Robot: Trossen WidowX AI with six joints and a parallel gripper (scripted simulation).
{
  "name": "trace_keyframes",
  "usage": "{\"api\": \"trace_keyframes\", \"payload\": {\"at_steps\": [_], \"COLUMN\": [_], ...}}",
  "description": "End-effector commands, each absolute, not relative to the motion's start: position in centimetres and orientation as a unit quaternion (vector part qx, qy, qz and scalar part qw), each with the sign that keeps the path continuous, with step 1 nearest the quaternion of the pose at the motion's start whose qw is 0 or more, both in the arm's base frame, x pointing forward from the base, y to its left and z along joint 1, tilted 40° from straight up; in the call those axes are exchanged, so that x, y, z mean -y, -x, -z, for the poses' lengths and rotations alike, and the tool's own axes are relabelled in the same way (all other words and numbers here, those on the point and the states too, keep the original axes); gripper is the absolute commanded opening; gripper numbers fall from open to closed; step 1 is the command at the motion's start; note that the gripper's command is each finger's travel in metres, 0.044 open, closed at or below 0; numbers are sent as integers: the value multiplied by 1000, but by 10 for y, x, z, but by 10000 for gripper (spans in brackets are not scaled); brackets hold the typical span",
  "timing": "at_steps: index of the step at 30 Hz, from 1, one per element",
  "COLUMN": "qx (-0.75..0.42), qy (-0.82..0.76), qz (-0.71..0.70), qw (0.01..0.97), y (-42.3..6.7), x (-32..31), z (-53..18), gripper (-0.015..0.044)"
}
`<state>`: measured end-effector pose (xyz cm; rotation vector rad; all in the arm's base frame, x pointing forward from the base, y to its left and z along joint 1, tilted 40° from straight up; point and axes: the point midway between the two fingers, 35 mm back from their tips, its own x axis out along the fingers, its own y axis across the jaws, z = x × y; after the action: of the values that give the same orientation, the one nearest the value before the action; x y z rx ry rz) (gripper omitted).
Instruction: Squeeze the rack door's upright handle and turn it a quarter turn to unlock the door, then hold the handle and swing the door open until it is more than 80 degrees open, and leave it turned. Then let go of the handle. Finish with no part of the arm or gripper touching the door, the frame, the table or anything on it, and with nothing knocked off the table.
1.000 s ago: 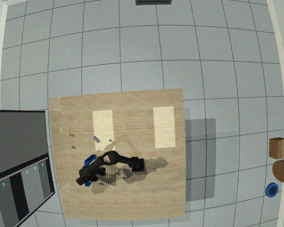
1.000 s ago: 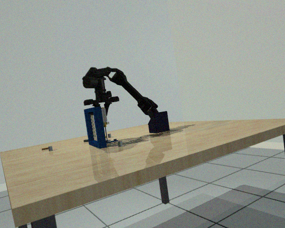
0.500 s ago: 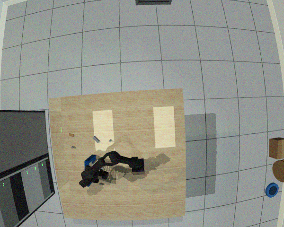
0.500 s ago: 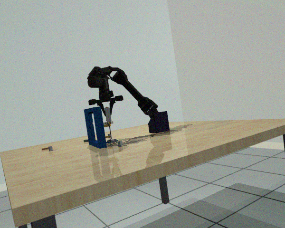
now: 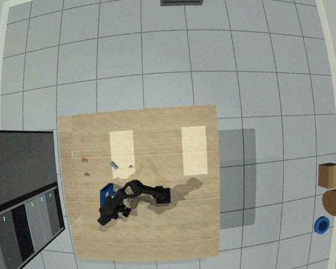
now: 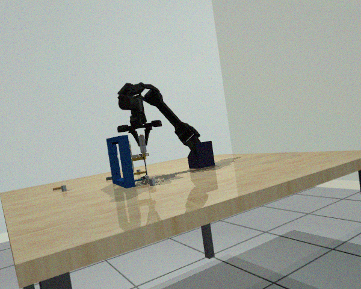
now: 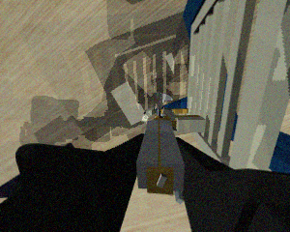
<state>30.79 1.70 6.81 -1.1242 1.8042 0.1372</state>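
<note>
The blue rack frame stands upright on the table. The pale slatted door is swung partly out from the frame; its exact angle cannot be told. The grey upright handle stands out from the door, with a brown square end in the wrist view. My gripper points down and is shut on the handle, one black finger on each side. In the top view the arm hides the handle and much of the door.
A grey block, an orange-brown block and small grey parts lie on the table beyond the frame. Another grey block lies near the frame's foot. The arm's base stands to the right.
</note>
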Motion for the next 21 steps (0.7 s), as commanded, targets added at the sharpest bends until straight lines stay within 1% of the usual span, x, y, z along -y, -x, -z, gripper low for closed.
{"api": "trace_keyframes", "payload": {"at_steps": [1,21], "qx": [-740,-735], "qy": [440,358], "qz": [-22,89], "qw": [509,569], "y": [-306,-288], "x": [-21,-52], "z": [-64,-41], "gripper": [27,27]}}
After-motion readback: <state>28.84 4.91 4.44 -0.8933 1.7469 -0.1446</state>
